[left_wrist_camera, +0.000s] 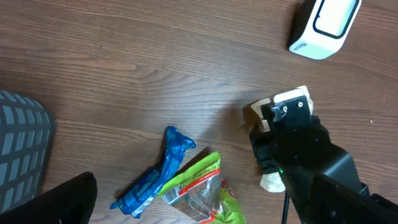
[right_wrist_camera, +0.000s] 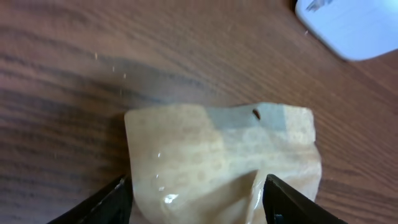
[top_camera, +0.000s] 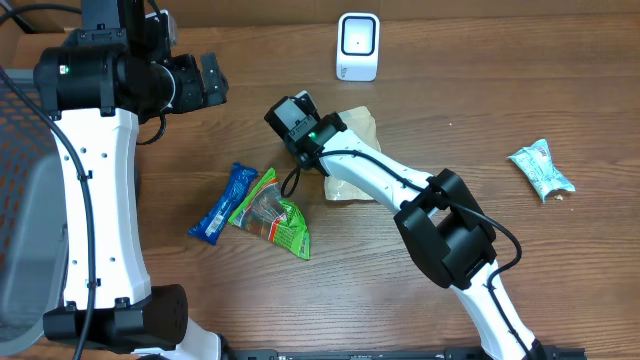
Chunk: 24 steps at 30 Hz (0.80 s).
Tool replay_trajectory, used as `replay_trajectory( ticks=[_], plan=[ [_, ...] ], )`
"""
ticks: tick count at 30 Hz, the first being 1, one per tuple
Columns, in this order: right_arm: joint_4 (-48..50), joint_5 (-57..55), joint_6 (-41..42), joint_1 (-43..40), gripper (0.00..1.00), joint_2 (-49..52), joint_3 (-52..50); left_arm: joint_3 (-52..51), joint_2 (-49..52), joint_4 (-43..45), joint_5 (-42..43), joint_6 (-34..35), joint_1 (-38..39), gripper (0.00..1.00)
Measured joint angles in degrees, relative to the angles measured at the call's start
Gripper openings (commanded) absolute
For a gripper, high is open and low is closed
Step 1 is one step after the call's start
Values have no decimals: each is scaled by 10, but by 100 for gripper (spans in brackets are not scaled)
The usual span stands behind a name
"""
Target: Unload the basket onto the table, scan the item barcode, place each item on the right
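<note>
The tan, crinkled plastic pouch (right_wrist_camera: 217, 155) is lying flat on the brown wooden table (right_wrist_camera: 74, 74) directly beneath the right claw (right_wrist_camera: 199, 196), whose fingers are standing apart, gripping nothing. The white box-shaped scanner (top_camera: 357, 46) is sitting just beyond the claw. The scan is seemingly not yet done. The left claw (top_camera: 212, 80) is hanging released, well aside.

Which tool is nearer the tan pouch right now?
Right. The right tool hangs directly over the tan pouch, with a finger on either side of it. The left tool is well off to the pouch's left, not touching it.
</note>
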<state>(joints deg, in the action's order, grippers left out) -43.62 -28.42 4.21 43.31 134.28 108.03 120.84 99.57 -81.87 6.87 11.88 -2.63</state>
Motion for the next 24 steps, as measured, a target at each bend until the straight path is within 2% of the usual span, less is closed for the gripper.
replay_trajectory(
  ticks=[2,9,18,19,22,24],
  plan=[
    [4,-3,0,0,66,0,0,0,0,0,0,0,0,100],
    [-2,-11,-2,-7,53,6,-3,0,0,0,0,0,0,100],
    [-19,-17,1,-16,53,12,-10,0,0,0,0,0,0,100],
    [-19,-16,1,-16,50,12,-12,0,0,0,0,0,0,100],
    [-19,-14,0,-22,4,12,-18,0,0,0,0,0,0,100],
    [-23,-12,4,-27,4,12,-22,0,0,0,0,0,0,100]
  ],
)
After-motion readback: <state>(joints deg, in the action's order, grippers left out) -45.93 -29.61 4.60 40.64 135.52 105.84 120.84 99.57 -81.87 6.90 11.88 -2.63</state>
